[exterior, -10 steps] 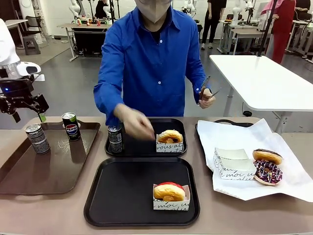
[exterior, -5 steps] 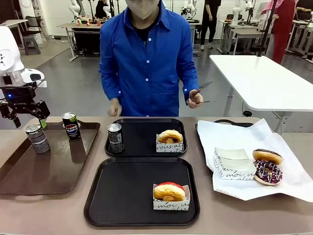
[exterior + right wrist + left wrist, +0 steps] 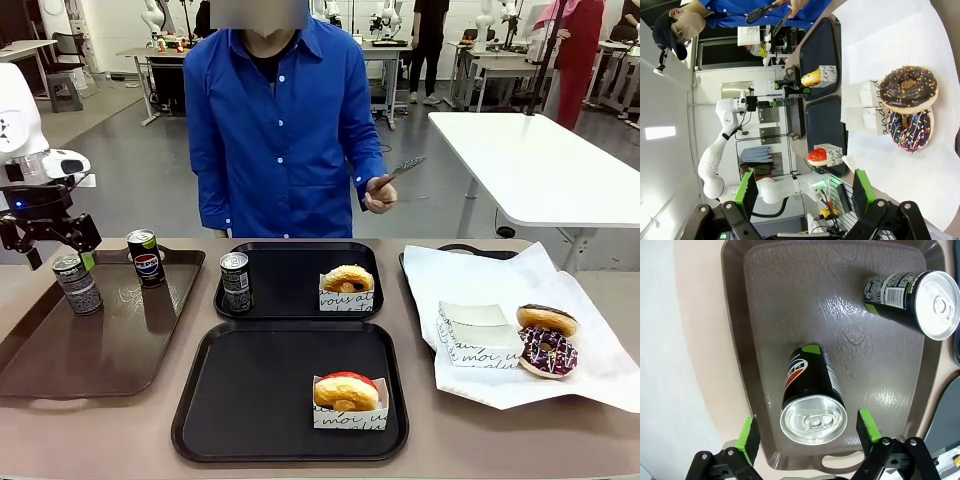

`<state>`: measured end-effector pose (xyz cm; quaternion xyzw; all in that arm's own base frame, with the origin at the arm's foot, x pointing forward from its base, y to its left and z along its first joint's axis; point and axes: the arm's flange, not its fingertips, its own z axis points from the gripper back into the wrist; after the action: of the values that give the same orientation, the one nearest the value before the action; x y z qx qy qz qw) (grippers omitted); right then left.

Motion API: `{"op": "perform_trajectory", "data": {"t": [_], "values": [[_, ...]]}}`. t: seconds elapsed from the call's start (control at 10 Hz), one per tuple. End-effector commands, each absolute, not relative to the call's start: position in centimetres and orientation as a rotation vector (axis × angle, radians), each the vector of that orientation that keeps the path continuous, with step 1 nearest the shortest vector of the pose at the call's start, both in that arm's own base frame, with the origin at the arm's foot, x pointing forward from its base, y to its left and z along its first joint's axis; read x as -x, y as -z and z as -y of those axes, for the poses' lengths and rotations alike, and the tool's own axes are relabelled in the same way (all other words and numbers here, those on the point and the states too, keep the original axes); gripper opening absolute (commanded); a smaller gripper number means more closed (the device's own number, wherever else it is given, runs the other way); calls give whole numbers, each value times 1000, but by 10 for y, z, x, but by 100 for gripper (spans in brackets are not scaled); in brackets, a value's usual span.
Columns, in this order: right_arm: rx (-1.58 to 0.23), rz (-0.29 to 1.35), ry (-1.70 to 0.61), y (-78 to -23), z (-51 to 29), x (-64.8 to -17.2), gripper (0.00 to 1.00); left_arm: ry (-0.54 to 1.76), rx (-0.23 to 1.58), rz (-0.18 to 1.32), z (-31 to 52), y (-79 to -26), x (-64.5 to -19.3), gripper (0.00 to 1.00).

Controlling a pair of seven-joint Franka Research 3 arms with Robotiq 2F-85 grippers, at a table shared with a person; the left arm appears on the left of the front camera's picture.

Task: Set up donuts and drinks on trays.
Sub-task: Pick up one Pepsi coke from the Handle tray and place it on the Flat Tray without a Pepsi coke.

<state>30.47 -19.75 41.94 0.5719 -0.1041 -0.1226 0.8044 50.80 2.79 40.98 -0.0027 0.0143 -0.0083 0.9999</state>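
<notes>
The left gripper (image 3: 60, 250) (image 3: 807, 432) hangs with its two fingers spread wide, wider than the can below it, and holds nothing. In the left wrist view its green pads (image 3: 748, 437) stand on either side of the silver top of a slim dark can with a red-and-blue logo (image 3: 812, 390) (image 3: 76, 285), with a gap at each side. Whether the pads reach down to the level of the rim cannot be told. Nothing lies between the fingers and this can.

The can stands upright on a glossy brown tray (image 3: 765, 315) (image 3: 110, 370), close to the handle end. A second dark can with green trim (image 3: 910, 295) (image 3: 146, 258) stands on the same tray, farther from the gripper and apart from the first.

Beyond the brown tray, toward the table's middle, lie two matte black trays. The far black tray (image 3: 290, 295) carries a third slim can (image 3: 236, 282) and a golden glazed donut in a white printed sleeve (image 3: 348, 278). The near black tray (image 3: 250, 400) bears a red-iced donut in a white printed sleeve (image 3: 346, 392).

Farthest from the left gripper, a white paper sheet (image 3: 470, 280) holds empty paper sleeves (image 3: 478, 335) and two chocolate donuts (image 3: 546, 320). Across the table a person's hand (image 3: 378, 200) holds metal tongs (image 3: 405, 168) raised above it.

The right gripper (image 3: 804, 185) also has its fingers spread wide and empty. Ahead of it are the two chocolate donuts (image 3: 908, 90) on the paper.
</notes>
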Motion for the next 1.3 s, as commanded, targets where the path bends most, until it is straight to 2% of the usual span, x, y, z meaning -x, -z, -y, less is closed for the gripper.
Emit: {"op": "perform_trajectory", "data": {"t": [0.0,0.4,1.2], "values": [[-1235,229,262,-419,197,-306,100,52,40,-8,-30,-400,-506,100],[-1235,229,262,-419,197,-306,100,80,55,-26,-25,-380,-503,100],[-1235,229,262,-419,197,-306,100,80,107,10,-28,-377,-513,100]]}}
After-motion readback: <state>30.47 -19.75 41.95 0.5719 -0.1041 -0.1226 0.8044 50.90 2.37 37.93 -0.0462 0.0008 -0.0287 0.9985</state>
